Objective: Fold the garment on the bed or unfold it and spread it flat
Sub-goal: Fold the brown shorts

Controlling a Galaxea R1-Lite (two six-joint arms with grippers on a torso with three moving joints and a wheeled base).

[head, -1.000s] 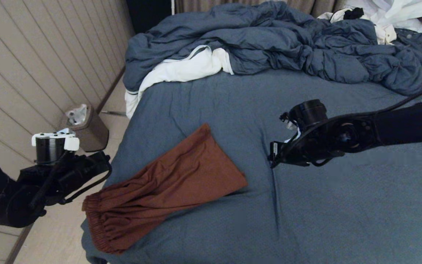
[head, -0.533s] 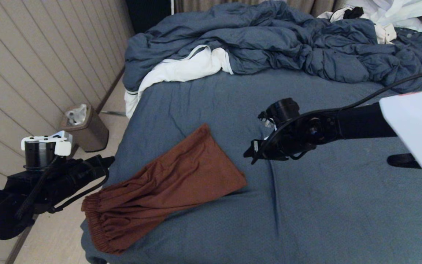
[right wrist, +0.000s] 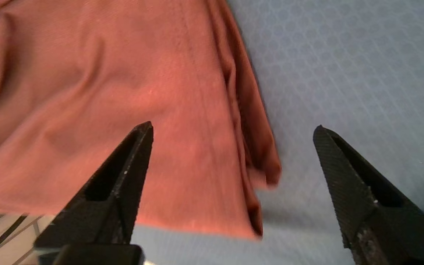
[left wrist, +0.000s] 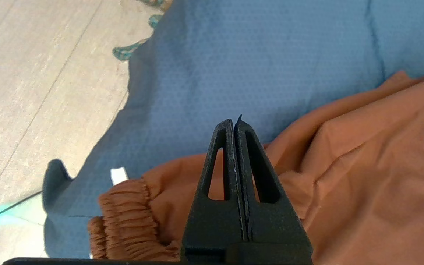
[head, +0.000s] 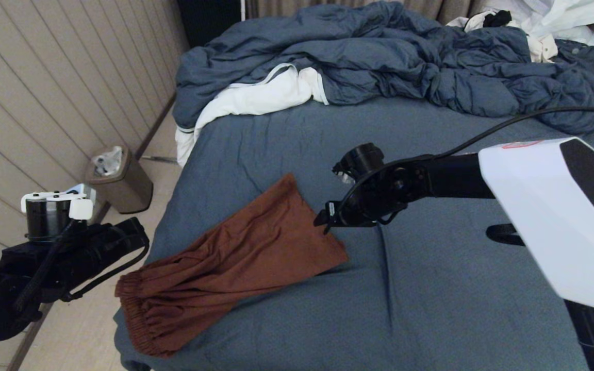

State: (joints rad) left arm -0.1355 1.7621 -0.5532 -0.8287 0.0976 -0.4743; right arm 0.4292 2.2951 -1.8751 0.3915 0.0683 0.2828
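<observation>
Overhead, the right hand hangs with fingers spread wide, the garment hem directly beneath on the bed. Beside the waistband, the left hand is clenched, empty.

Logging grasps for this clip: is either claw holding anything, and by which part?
Nothing is held. The right claw hangs open above the rust-brown soft shorts' leg hem; the left claw is shut, empty, beside the waistband.

Right tool reaching forward with fingers spread wide, left tool pinched closed, held low at left
</observation>
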